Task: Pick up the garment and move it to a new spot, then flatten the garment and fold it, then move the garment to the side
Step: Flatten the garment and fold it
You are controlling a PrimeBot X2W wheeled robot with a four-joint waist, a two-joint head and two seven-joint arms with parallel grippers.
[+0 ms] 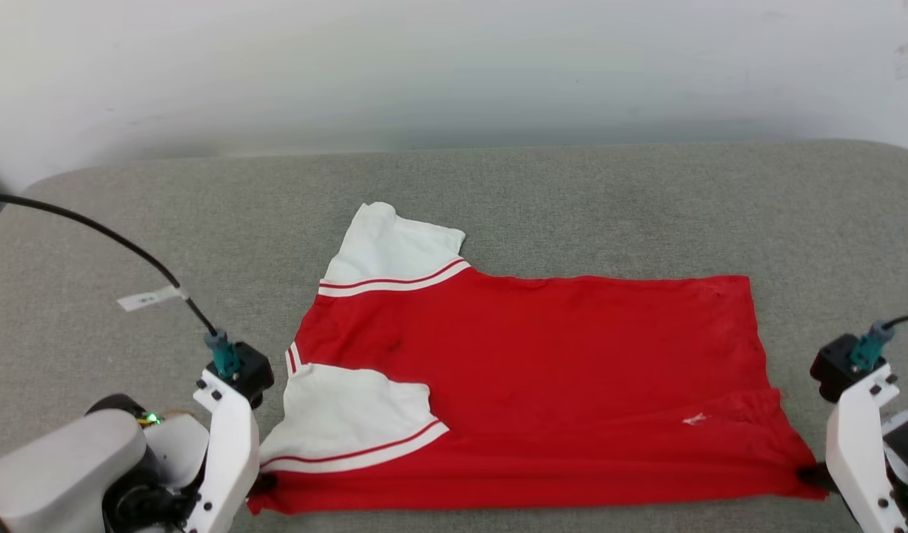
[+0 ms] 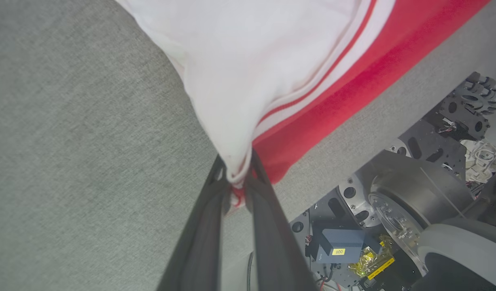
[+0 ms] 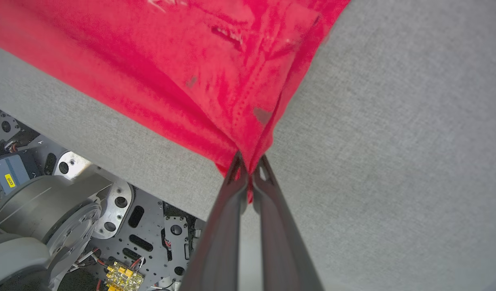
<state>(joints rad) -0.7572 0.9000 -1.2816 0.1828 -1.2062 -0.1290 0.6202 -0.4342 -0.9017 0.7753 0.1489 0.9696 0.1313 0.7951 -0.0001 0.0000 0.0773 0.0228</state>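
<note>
Both end effectors are closed on the garment, one at each near corner. The left end effector pinches a bunched tip where the white sleeve meets the red edge. The right end effector pinches the red hem corner.

The garment lies sideways on the desk, mostly flat, with the collar end to my left and the hem to my right. Its near edge runs close to the desk's front edge. The far sleeve sticks out toward the back and the near sleeve is folded over the red body.

Risks:
- Both grips are thin tip pinches on little cloth, so a quick lift or pull could slip a corner out.
- On the left I can't tell how many layers are caught. If it's the sleeve alone, the body will sag and twist.
- Uneven arm height or spacing would make the middle droop and bunch, or stretch the near edge tight.
- The desk cover looks rough, so dragging instead of lifting could catch the underside and wrinkle it.
- The front edge is near, so a dropped corner could slide off.

Materials: soft thin knit that is limp and creases into pleats at both pinches. There is stitching along the hem, striped trim at the sleeve seams, and a few small dark marks on the red. The desk is matte grey woven fabric with rounded corners. The fingers are long, dark and smooth.
</note>
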